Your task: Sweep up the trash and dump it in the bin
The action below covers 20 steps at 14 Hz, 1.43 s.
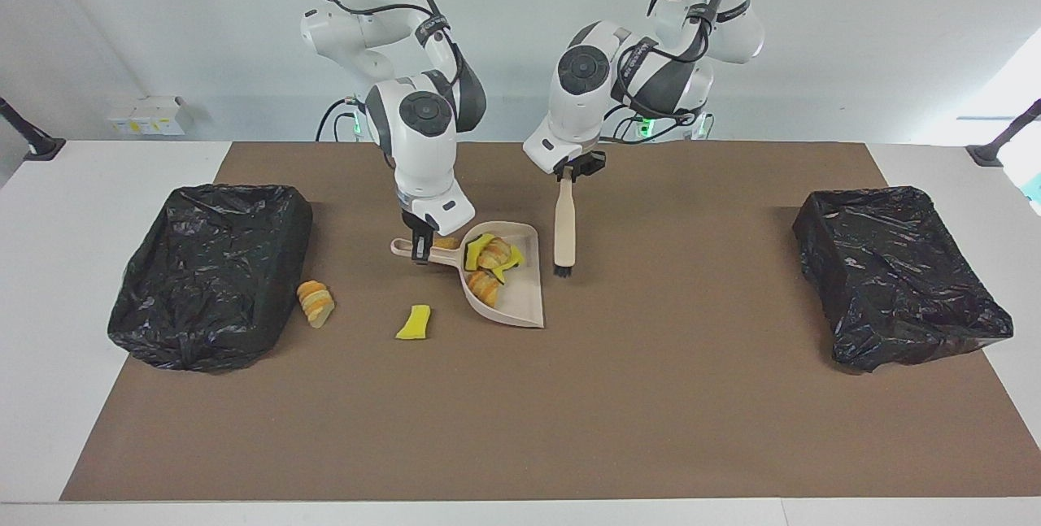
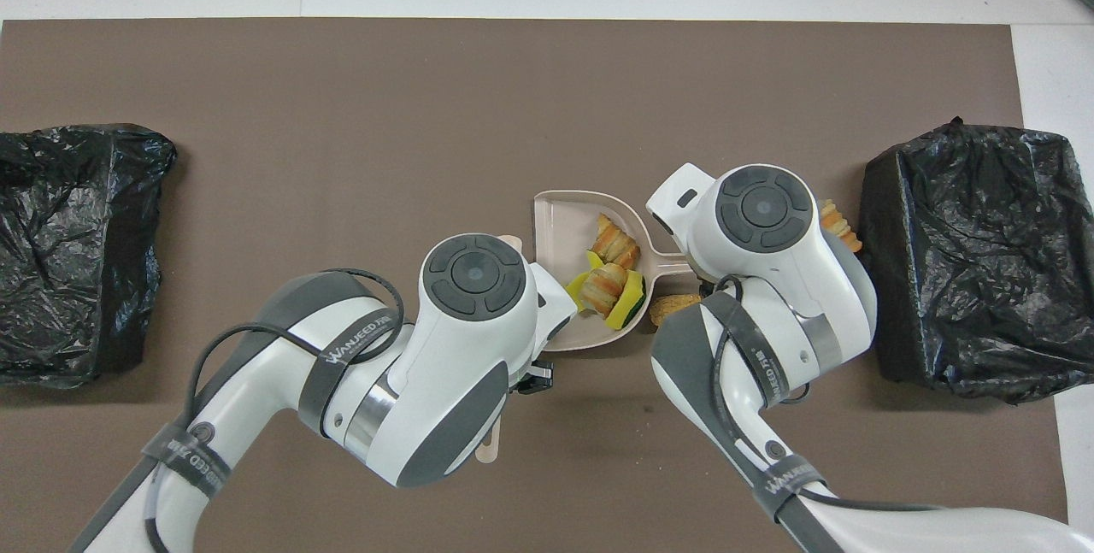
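At frame centre, the right tool [image 1: 420, 254] is clamped on the handle of the dustpan [image 1: 520, 298], which holds a heap of trash [image 1: 488, 262]. The left tool [image 1: 567, 174] grips a brush [image 1: 563, 233] hanging just beside it. Two scraps [image 1: 315, 303] [image 1: 415, 322] lie lower left, near a black bin [image 1: 211, 274]. Tilting the pan could spill its load.

2 high cameras, facing and overhead, share the mat [image 1: 520, 396].

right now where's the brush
In the facing view the brush hangs nearly upright from the left gripper, lifted beside the dustpan on its left arm's side, bristles down just above the brown mat.
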Available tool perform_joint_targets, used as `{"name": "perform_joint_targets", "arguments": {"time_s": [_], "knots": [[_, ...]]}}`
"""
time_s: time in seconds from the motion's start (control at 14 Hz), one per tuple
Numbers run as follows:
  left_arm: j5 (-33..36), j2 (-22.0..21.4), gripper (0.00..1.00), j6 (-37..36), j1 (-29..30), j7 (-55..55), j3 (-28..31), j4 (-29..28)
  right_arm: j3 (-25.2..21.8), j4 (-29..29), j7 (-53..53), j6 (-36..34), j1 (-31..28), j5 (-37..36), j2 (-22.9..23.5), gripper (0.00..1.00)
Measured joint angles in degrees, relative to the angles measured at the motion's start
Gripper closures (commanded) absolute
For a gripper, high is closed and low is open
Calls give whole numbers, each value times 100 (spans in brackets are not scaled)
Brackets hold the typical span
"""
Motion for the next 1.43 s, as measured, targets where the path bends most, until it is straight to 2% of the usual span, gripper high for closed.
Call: {"name": "perform_joint_targets", "arguments": {"time_s": [0.21,0.5,0.64,1.07,1.43], "knots": [[-3,-489,100,60,-470,-709,-79,-662,-7,363,-278,-424,-123,0,-18,100],[-35,-1312,100,1054,-1035,-1267,-146,-2099,-19,560,-887,-703,-488,1,-104,100],[-207,-1591,100,1213,-1103,-1370,-143,-2479,-22,744,-1243,-943,-676,2,-137,100],[-372,-1714,100,2220,-1607,-2015,-145,-3181,-56,1285,-2388,-1232,-1413,2,-177,100],[-510,-1704,100,2431,-1610,-2014,-128,-3336,-87,1369,-3363,-1234,-2275,2,-177,100]]}}
